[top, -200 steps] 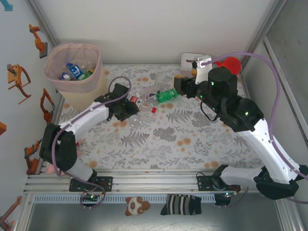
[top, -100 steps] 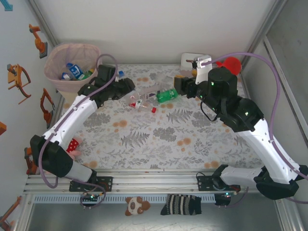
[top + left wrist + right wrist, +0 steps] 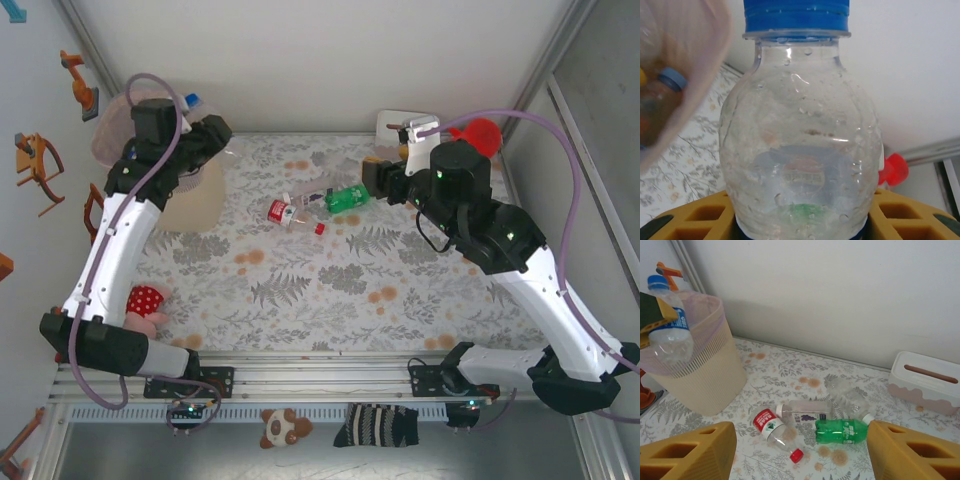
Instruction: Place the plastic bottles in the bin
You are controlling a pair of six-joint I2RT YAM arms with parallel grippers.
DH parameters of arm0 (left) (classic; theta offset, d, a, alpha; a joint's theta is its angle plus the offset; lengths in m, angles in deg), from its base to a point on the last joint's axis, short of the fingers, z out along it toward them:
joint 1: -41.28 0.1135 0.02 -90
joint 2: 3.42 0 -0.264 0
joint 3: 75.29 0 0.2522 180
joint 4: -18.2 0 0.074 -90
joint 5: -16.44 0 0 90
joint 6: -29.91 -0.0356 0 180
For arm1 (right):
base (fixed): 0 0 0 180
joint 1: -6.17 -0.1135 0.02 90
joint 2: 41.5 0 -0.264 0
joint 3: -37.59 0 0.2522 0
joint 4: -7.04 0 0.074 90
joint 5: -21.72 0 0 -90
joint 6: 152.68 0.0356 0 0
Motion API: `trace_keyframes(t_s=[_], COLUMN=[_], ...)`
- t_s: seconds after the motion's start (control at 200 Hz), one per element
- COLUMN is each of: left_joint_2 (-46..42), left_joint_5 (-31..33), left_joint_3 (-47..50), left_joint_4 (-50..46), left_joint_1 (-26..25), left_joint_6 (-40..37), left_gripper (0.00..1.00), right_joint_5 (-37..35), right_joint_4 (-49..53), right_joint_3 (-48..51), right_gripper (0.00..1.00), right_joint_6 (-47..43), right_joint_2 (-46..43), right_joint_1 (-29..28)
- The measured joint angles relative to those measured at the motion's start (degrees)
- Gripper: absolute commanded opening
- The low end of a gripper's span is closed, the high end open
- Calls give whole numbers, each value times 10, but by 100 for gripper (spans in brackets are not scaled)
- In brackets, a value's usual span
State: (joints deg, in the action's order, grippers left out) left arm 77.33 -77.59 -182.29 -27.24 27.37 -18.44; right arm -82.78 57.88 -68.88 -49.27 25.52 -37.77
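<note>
left arm had swung up and left from the bottles on the table to the bin, carrying a clear bottle (image 3: 671,335) along; half a second earlier its gripper was still low beside the bin. the right arm had not shifted.

the table (image 3: 330,290), covered in a leaf-print cloth, spread between the two arms. the bin (image 3: 705,375) stood at its far left corner, pink liner over the rim, and the left arm crossed above most of it in the top view. through the liner the left wrist view showed another bottle (image 3: 662,95) already inside.

the left gripper (image 3: 203,132) hung at the bin's far right rim, its yellow fingers (image 3: 690,220) closed on the middle of the clear bottle. that bottle stood upright, blue cap on top, above the level of the rim; whether it was over the mouth or just beside it could not be told.

the right gripper (image 3: 801,440) hovered above the table near the far right, jaws spread wide and empty. a white tissue box (image 3: 925,380) sat against the back wall beyond it.

four bottles lay on their sides in a loose group between the bin and the box: a green bottle (image 3: 842,431), a red-labelled bottle (image 3: 771,426) with a red cap, a purple-labelled bottle (image 3: 802,412) and a crumpled bottle (image 3: 847,397), each touching or just beside its neighbour.
</note>
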Motion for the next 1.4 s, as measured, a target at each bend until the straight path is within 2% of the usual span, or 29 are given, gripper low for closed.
trace_keyframes(t_s=[0.21, 0.441, 0.701, 1.016, 1.397], left_joint_2=[2, 28, 51, 105, 178], left_joint_5=[0, 1, 28, 42, 36], left_joint_3=[-9, -9, -12, -68, -54], left_joint_4=[8, 29, 27, -7, 77], left_joint_1=[73, 133, 160, 194, 203], left_joint_6=[19, 88, 189, 320, 541], left_gripper=[44, 44, 44, 48, 47], right_joint_5=[0, -2, -2, -2, -7], right_joint_4=[0, 0, 0, 0, 0], right_joint_3=[0, 0, 0, 0, 0], right_gripper=[69, 68, 68, 68, 68], right_joint_6=[-1, -8, -15, -15, -15], right_joint_2=[0, 7, 9, 10, 12], right_joint_1=[0, 0, 0, 0, 0])
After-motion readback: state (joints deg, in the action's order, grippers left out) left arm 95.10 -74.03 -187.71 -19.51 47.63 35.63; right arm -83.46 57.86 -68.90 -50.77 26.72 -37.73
